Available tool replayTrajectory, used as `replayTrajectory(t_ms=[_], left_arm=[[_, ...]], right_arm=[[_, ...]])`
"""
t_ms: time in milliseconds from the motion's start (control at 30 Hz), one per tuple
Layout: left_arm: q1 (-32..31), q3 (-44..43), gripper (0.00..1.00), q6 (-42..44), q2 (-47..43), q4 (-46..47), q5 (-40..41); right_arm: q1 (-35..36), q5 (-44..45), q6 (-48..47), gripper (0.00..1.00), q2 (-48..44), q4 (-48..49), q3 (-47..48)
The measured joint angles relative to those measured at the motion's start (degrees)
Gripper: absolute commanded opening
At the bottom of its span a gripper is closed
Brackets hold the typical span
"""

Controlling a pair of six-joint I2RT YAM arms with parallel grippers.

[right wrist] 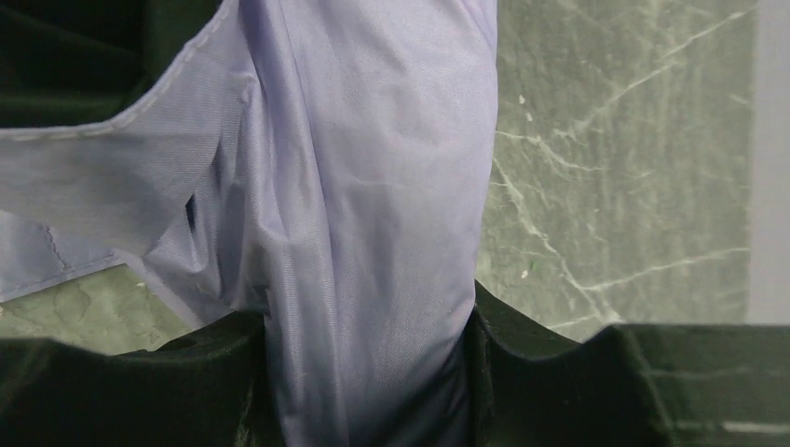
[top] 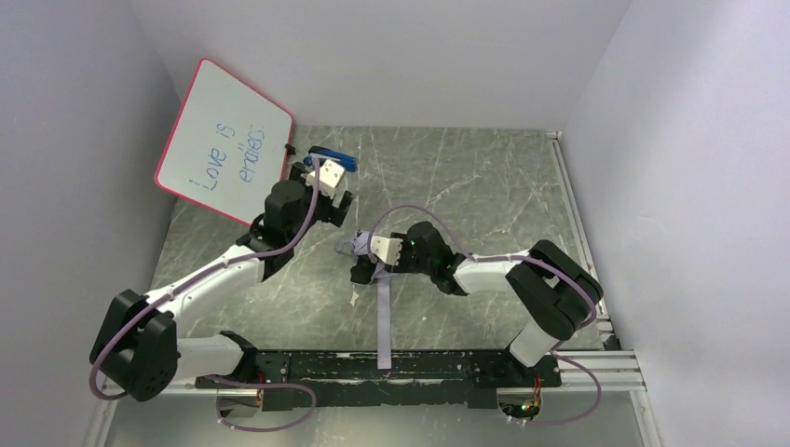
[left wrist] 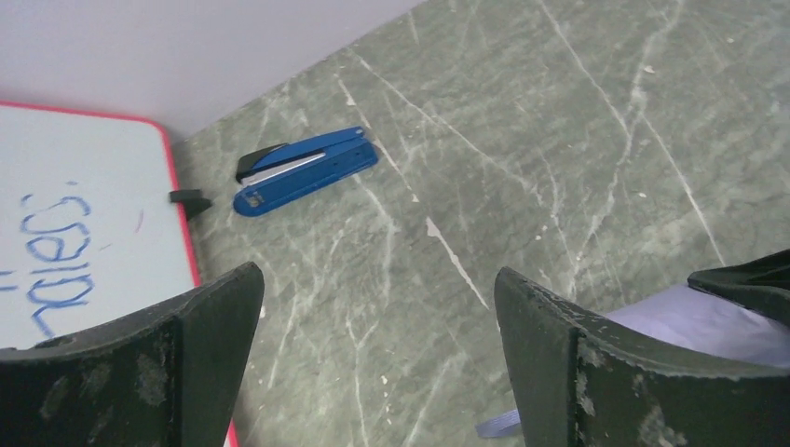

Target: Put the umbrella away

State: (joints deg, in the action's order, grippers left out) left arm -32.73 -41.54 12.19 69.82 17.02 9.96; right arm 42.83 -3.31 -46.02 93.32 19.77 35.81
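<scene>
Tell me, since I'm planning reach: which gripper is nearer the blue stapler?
Left. The left gripper hangs open close by the stapler; the right gripper is farther off, mid-table, shut on the umbrella.

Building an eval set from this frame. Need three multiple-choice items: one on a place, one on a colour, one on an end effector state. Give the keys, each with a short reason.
1. Where does the blue stapler lie?
A. On the table, by the whiteboard
B. Between the arm bases
C. Against the right wall

2. What colour is the umbrella fabric in the right end effector?
A. Red
B. Pale lilac
C. Green

3. How is the left end effector?
A. Shut on the stapler
B. Shut on the umbrella
C. Open, holding nothing

Key:
1 A: the left wrist view shows it on the table close to the whiteboard's red edge.
2 B: lilac cloth fills the right wrist view, pinched in the grip.
3 C: its jaws stand wide apart with only table between them.
</scene>
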Motion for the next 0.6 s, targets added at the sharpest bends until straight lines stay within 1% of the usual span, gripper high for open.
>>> replayTrajectory(t_ms=[100,200,333,467,600], left_arm=[[1.29,-1.09,0.97,0.44,2.16,-0.28,-4.20],[2.36,-3.13,0.96,1.73,5.05,-2.60,-10.40],[4.26,-8.57,0.94,4.37,10.38,-7.50,-21.27],[5.05,-13.81,0.92,9.09,14.99,-13.40,-33.14],[5.16,-16.04,0.91,13.73,18.45,-18.43,-42.69]], right_arm=[[2.51,4.83,-1.57,0.24,-0.15,5.51,-3.06],[4.74,9.11,-2.93,0.23,-0.07,9.66,-5.35],[7.58,14.69,-5.14,0.23,0.48,14.64,-7.91],[9.94,19.10,-7.32,0.23,0.92,18.53,-10.23],[12.00,22.47,-9.18,0.22,1.40,21.84,-12.11]])
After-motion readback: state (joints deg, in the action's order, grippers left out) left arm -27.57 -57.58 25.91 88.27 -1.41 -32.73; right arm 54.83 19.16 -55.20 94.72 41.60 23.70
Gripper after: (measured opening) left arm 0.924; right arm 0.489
